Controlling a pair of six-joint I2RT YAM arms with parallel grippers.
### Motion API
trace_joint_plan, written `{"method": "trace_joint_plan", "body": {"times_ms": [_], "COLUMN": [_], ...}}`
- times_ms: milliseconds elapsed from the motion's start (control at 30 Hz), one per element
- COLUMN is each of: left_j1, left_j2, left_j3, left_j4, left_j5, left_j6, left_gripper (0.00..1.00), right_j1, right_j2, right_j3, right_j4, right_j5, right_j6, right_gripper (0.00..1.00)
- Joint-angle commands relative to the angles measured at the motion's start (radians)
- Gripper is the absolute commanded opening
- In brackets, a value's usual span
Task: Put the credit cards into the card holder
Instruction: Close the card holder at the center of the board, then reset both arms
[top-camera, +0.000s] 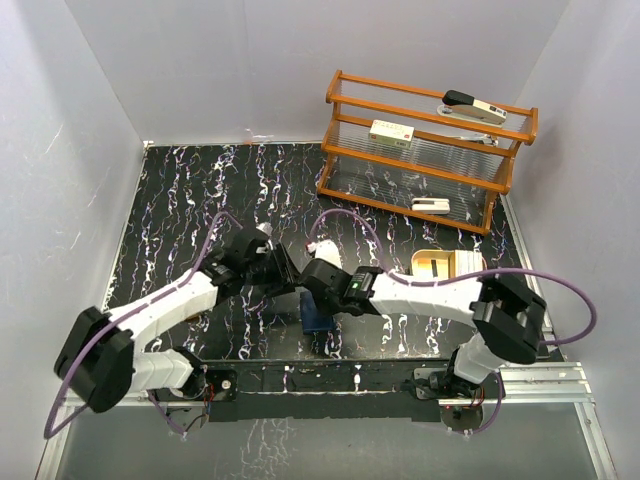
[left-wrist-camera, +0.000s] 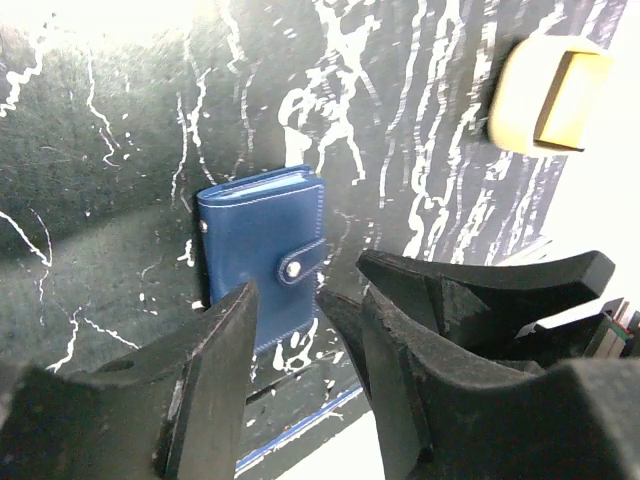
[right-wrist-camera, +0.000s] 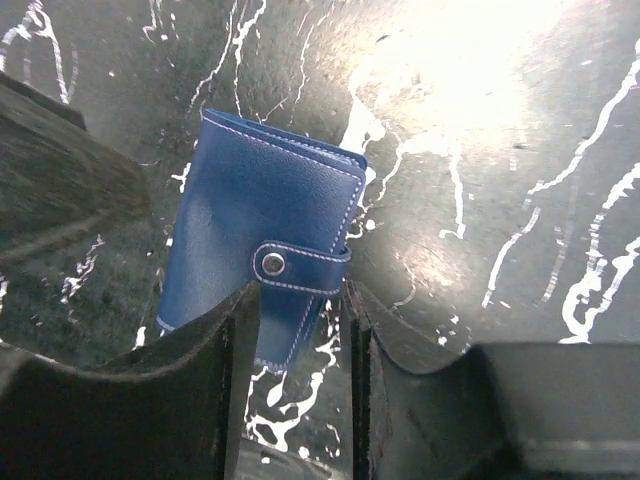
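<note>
The card holder (top-camera: 318, 318) is a navy blue wallet lying folded on the black marbled table, its snap tab fastened. In the left wrist view the card holder (left-wrist-camera: 262, 250) lies just beyond my left gripper (left-wrist-camera: 287, 300), whose fingers stand apart with nothing between them. In the right wrist view my right gripper (right-wrist-camera: 300, 295) hovers open over the lower edge of the card holder (right-wrist-camera: 260, 220) without gripping it. From above, the left gripper (top-camera: 283, 272) and right gripper (top-camera: 313, 280) nearly meet over the wallet. The credit cards are out of view.
A beige shallow tray (top-camera: 440, 265) sits to the right of the wallet, also seen as the tray (left-wrist-camera: 520, 90) from the left wrist. A wooden rack (top-camera: 425, 150) with white devices stands at the back right. The table's front edge runs just below the wallet.
</note>
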Motion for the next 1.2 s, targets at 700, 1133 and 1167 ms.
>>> {"method": "trace_joint_plan", "body": {"times_ms": [700, 1133, 1167], "left_j1": [-0.006, -0.005, -0.005], "left_j2": [-0.439, -0.526, -0.532], "left_j3": [0.511, 0.462, 0.441], "left_j4": [-0.594, -0.558, -0.550], "left_j5": [-0.252, -0.242, -0.240], "left_j6": [0.277, 0.276, 0.269], "left_gripper": [0.99, 0.99, 0.99], "right_j1": [-0.007, -0.007, -0.007], "right_j2": [-0.615, -0.669, -0.671], "right_j3": [0.268, 0.179, 0.174], "right_j4": [-0.270, -0.202, -0.199], "right_j5": [0.249, 0.210, 0.208], "right_j6": [0.115, 0.172, 0.172], "right_gripper": [0.98, 0.98, 0.98]}}
